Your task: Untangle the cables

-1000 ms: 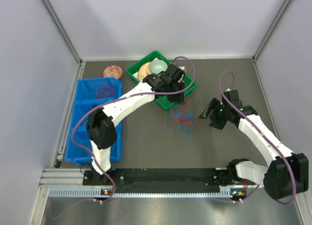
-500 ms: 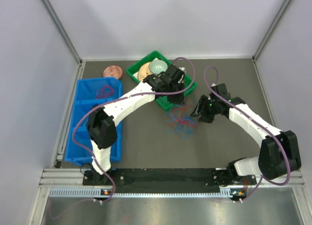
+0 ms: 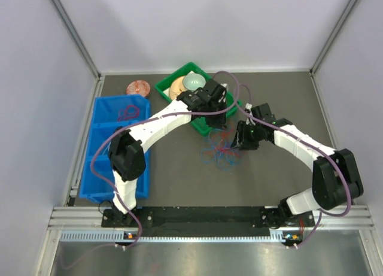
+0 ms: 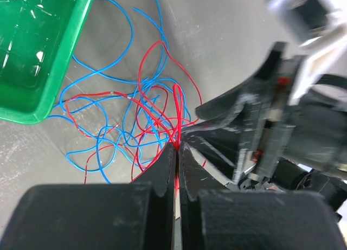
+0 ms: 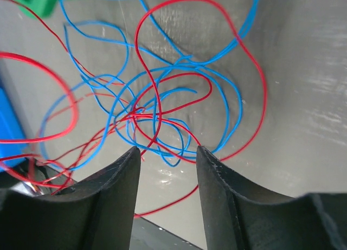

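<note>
A grey counter fills the top view, with a blue bin at left and a green tray at upper centre. The cables lie tangled at centre, just below the tray. The left end effector pinches the red cable. The right end effector hangs over the tangle, fingers apart, holding nothing.

A green tray sits at the back of the grey bench, holding a pale bowl beside a tan dish. A brown disc lies just left of it. A blue bin stands along the left edge.
</note>
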Controlling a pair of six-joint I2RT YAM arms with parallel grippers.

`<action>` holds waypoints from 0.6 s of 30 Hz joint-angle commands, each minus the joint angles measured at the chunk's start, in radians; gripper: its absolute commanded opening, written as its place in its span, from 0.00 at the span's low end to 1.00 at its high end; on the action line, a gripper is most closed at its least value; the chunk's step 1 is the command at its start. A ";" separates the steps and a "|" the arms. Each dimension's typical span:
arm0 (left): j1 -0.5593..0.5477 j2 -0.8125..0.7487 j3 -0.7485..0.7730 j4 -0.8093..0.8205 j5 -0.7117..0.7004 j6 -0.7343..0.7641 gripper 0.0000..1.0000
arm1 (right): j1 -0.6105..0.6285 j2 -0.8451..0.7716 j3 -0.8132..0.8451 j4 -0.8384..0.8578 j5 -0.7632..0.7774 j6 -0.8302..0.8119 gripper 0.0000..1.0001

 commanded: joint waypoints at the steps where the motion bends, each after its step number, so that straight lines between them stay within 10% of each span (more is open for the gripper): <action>1: 0.012 0.012 0.042 0.033 0.026 0.007 0.00 | 0.035 0.055 0.039 0.042 -0.054 -0.077 0.46; 6: 0.017 0.015 0.045 0.039 0.033 0.003 0.00 | 0.038 0.075 0.026 0.070 -0.035 -0.062 0.42; 11: 0.026 0.017 0.044 0.037 0.036 -0.001 0.00 | 0.038 0.052 0.023 0.079 0.012 -0.016 0.01; 18: 0.063 0.000 0.042 0.039 0.049 -0.004 0.00 | 0.038 -0.061 -0.017 0.077 0.116 0.058 0.00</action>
